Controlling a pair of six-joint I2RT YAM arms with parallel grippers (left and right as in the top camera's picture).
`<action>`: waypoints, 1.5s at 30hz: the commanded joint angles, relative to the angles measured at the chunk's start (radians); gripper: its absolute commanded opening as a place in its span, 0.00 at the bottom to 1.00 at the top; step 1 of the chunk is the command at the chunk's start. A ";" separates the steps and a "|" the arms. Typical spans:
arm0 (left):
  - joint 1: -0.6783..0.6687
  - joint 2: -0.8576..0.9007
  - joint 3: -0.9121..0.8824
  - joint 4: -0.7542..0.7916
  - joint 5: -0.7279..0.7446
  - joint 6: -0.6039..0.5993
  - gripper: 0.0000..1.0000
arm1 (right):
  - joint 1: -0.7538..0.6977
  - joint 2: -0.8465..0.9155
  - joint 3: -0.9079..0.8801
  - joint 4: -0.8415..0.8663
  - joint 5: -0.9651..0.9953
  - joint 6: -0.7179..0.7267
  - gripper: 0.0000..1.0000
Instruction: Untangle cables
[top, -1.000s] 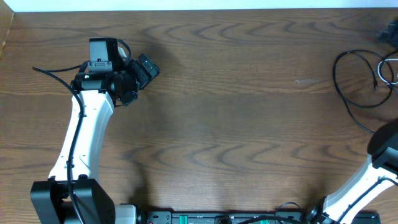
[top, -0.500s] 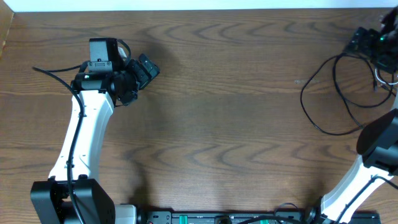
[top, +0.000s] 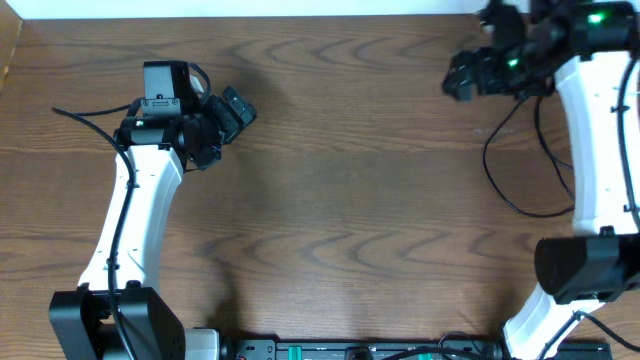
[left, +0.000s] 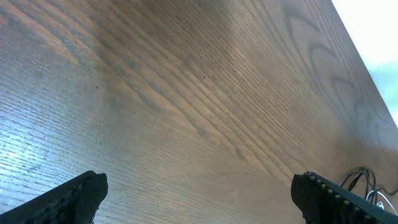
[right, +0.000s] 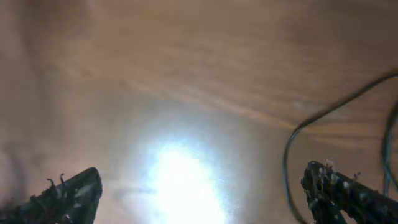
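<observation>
Our left fingers (left: 71, 198) stand spread wide above the surface (top: 350, 200). Our right fingers (right: 68, 196) are spread too, pinching nothing; the cables (top: 540, 214) loop on the surface near them, far right.

On the table (top: 350, 200), the left gripper (top: 235, 110) is at 10 o'clock, its arm running back to 7 o'clock. The right gripper (top: 462, 80) is at 1 o'clock, its arm reaching up from 5 o'clock. The cables (top: 486, 160) lie at 3 o'clock, partly under that arm.
</observation>
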 joint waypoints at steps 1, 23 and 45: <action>0.000 0.010 0.003 -0.001 -0.014 0.006 1.00 | 0.043 -0.076 0.016 -0.029 0.027 0.004 0.99; 0.000 0.010 0.003 -0.001 -0.014 0.006 1.00 | 0.114 -0.145 0.016 -0.056 0.035 0.013 0.99; 0.000 0.010 0.003 -0.001 -0.014 0.006 1.00 | 0.063 -0.280 -0.076 0.272 0.151 -0.043 0.99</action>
